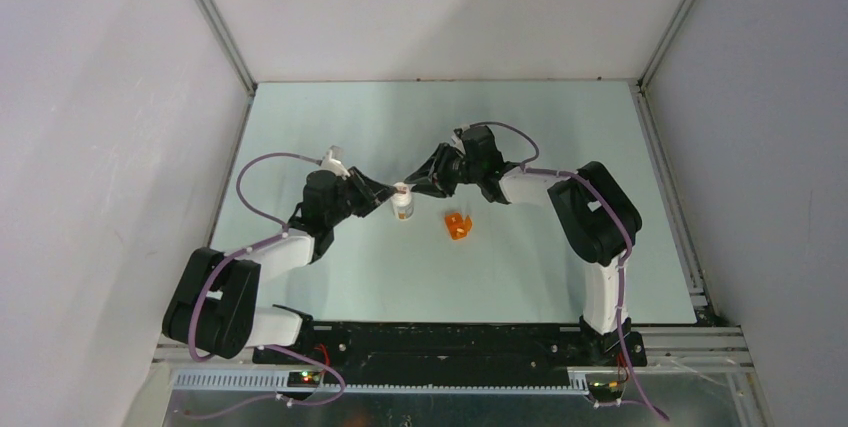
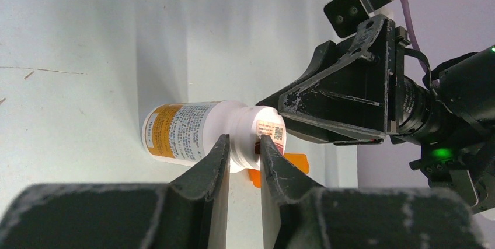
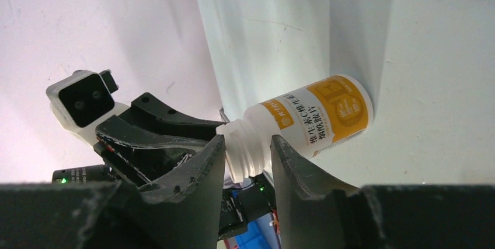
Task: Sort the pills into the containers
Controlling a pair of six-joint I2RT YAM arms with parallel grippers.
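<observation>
A white pill bottle (image 1: 402,205) with an orange and white label stands mid-table; in the wrist views it appears sideways (image 2: 181,131) (image 3: 318,115). My left gripper (image 1: 390,198) (image 2: 243,139) is shut on the edge of its cap. From the opposite side, my right gripper (image 1: 414,187) (image 3: 248,141) has its fingers part open on either side of the ridged white cap (image 3: 245,144). The orange translucent cup (image 1: 457,225) (image 2: 296,161) sits a little to the bottle's right, apart from both grippers. No pills show in any view.
White enclosure walls (image 1: 120,97) stand on the left, back and right of the pale table (image 1: 540,127). A black and metal rail (image 1: 450,342) with both arm bases runs along the near edge.
</observation>
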